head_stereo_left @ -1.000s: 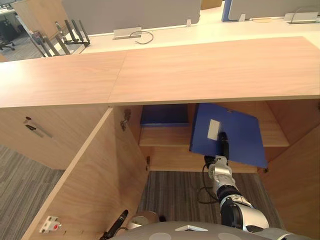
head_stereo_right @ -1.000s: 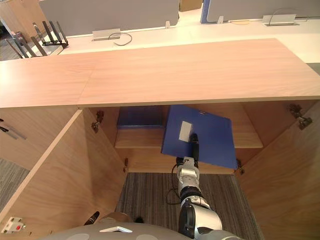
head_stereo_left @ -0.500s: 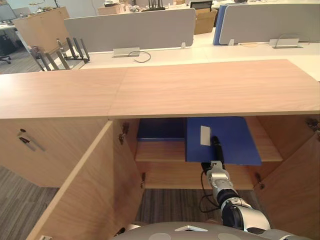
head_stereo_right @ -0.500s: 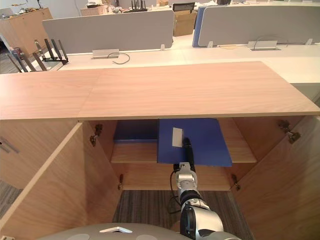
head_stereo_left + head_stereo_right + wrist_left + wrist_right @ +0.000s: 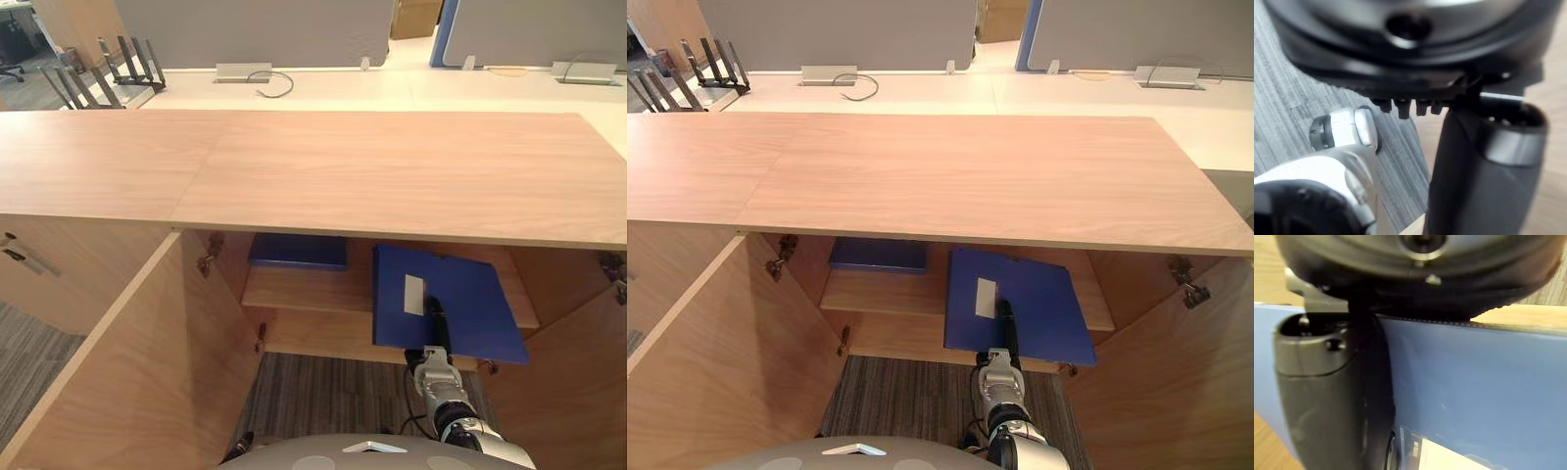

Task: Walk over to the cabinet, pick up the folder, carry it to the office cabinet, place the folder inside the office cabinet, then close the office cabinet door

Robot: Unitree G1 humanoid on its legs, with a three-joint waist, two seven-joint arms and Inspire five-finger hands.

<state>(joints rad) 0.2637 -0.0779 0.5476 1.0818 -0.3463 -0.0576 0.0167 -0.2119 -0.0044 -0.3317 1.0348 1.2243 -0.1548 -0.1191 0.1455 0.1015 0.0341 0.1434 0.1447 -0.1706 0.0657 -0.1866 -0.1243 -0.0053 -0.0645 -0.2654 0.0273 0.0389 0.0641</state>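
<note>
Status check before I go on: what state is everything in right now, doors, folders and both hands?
folder, partly on the shelf, near edge jutting past the shelf front
right hand, shut on the folder, thumb on top
left hand, low, away from the folder
second blue folder, flat at the shelf's back left
left door, open
right door, open

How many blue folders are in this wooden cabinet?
2: rear blue folder, wooden shelf back left; front blue folder, shelf right, in the right hand. More may be hidden.
</note>
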